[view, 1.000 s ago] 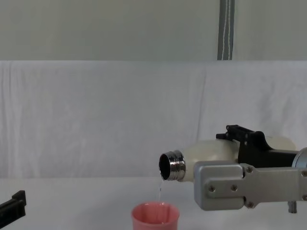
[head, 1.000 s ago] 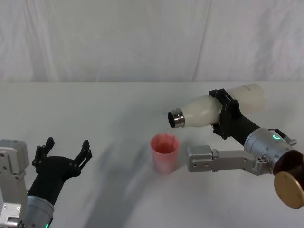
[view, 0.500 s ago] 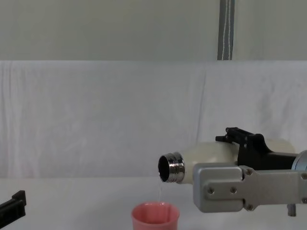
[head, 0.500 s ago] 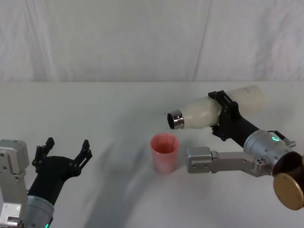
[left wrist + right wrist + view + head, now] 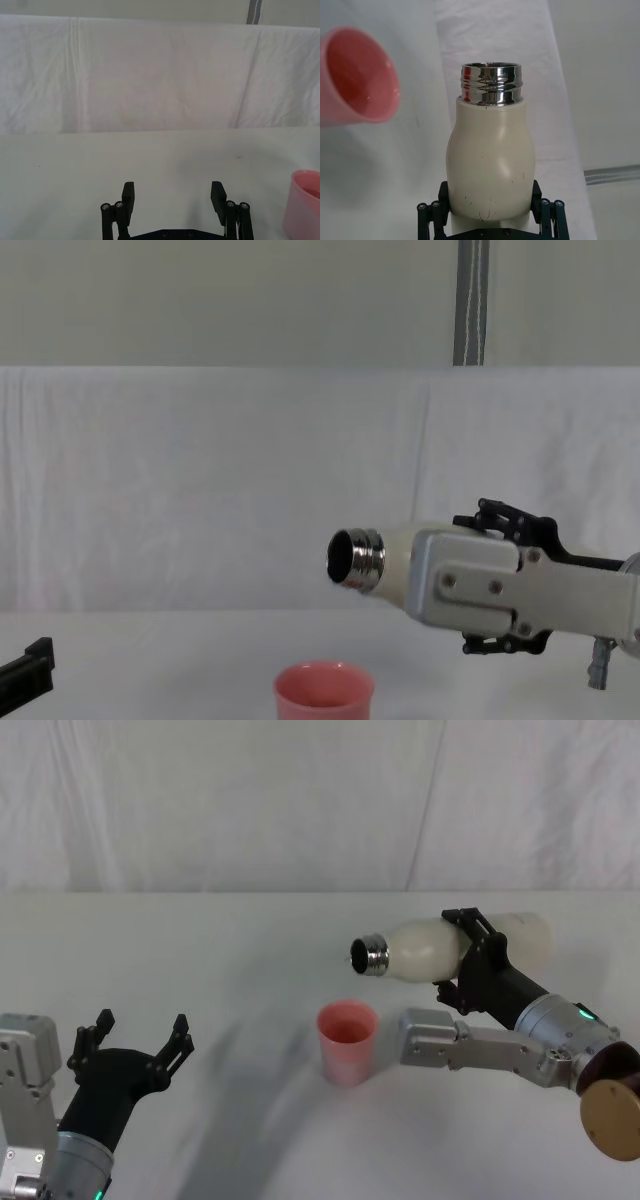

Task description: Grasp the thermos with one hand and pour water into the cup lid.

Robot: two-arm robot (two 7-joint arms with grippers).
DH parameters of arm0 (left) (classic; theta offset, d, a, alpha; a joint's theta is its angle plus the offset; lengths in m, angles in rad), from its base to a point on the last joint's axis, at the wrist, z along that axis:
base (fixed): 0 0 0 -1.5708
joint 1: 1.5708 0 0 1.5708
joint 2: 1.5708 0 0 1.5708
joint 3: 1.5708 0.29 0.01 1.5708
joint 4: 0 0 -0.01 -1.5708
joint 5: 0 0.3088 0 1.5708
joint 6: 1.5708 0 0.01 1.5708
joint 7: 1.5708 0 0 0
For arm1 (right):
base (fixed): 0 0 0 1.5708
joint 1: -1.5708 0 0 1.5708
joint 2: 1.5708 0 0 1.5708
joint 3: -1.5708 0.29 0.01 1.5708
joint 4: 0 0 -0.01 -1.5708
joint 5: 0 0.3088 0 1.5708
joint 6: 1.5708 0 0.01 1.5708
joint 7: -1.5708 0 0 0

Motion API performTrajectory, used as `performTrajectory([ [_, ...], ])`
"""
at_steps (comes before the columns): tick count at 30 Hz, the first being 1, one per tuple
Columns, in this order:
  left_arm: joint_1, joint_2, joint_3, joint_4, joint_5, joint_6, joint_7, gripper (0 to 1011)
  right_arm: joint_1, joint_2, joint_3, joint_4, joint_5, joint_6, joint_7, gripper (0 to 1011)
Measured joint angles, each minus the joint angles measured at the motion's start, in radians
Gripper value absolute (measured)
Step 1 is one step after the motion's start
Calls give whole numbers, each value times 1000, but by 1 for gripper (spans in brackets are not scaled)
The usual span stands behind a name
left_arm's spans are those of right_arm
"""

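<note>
From the head camera, the right tool point(image 5: 470, 952) is clamped around the middle of the bottle point(image 5: 425, 946), which lies nearly level in the air with its steel neck pointing toward the robot's left. The open mouth hangs above and a little beyond the pink cup point(image 5: 347, 1042), which stands upright on the white surface point(image 5: 200, 950). The left tool point(image 5: 135, 1038) sits low at the near left, fingers spread wide and holding nothing, well apart from the cup.

In the left wrist camera, the left tool point(image 5: 173, 197) shows its two black fingers set wide apart over bare surface point(image 5: 150, 155); the cup point(image 5: 303, 205) stands off to one edge of the picture.

In the right wrist camera, the right tool point(image 5: 490, 212) grips the cream body of the bottle point(image 5: 490, 165) from both sides, the shiny threaded neck pointing away from the camera. The cup point(image 5: 355, 77) is seen mouth-on, its inside pink with a few small droplets.

From the chest camera, the bottle point(image 5: 385, 558) is roughly horizontal, its dark mouth facing left and held well above the cup point(image 5: 323, 692). The right tool point(image 5: 505, 580) is partly hidden behind a grey metal block point(image 5: 465, 575) with screws. A black tip of the left tool point(image 5: 25, 665) pokes in at the lower left.
</note>
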Motion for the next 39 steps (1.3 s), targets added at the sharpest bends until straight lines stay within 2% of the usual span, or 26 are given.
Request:
performTrajectory([
  [13,0,0,0,0,0,0,0,1001,-31,-47,82,-17,172,-40,-5,950],
  [24,0,0,0,0,0,0,0,1001,-43,-62,115,-35,236,-53,-4,950],
  [32,0,0,0,0,0,0,0,1001,-53,-65,137,-47,264,-59,-7,950],
  [39,0,0,0,0,0,0,0,1001,-75,-76,173,-54,325,-68,-9,950],
])
